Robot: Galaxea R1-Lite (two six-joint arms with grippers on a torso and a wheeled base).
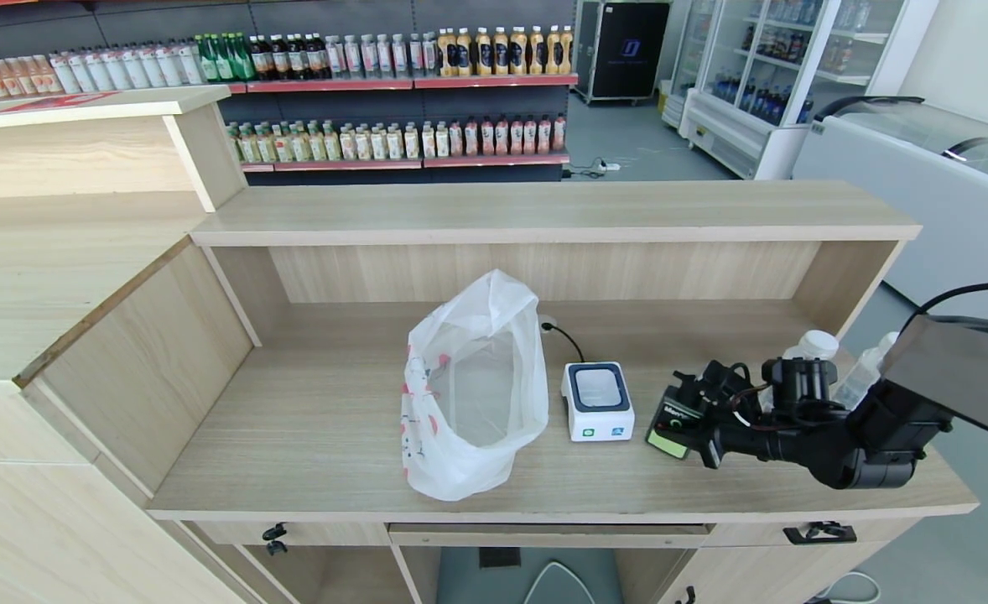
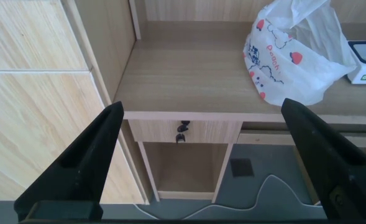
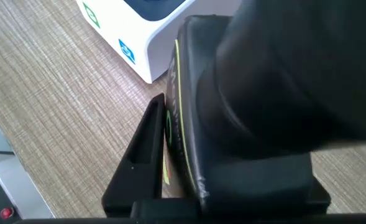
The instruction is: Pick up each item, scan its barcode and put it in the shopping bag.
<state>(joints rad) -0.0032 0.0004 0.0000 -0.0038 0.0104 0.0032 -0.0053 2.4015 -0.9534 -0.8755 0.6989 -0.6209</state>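
My right gripper [image 1: 695, 411] is shut on a black packet [image 1: 668, 425] with a green label, just right of the white barcode scanner [image 1: 599, 401]. Up close, the packet [image 3: 192, 81] stands on edge between the fingers [image 3: 139, 168], low over the counter, with the scanner [image 3: 139, 31] beside it. A white plastic shopping bag [image 1: 473, 386] stands open to the left of the scanner. My left gripper [image 2: 202, 106] hangs open and empty in front of and above the counter's front edge, with the bag [image 2: 294, 56] farther off on the counter.
Two clear bottles with white caps [image 1: 814, 344] stand behind my right arm at the counter's right end. A raised shelf [image 1: 544, 210] runs along the back of the counter [image 1: 309, 419]. A drawer with a key [image 2: 181, 129] sits under its front edge.
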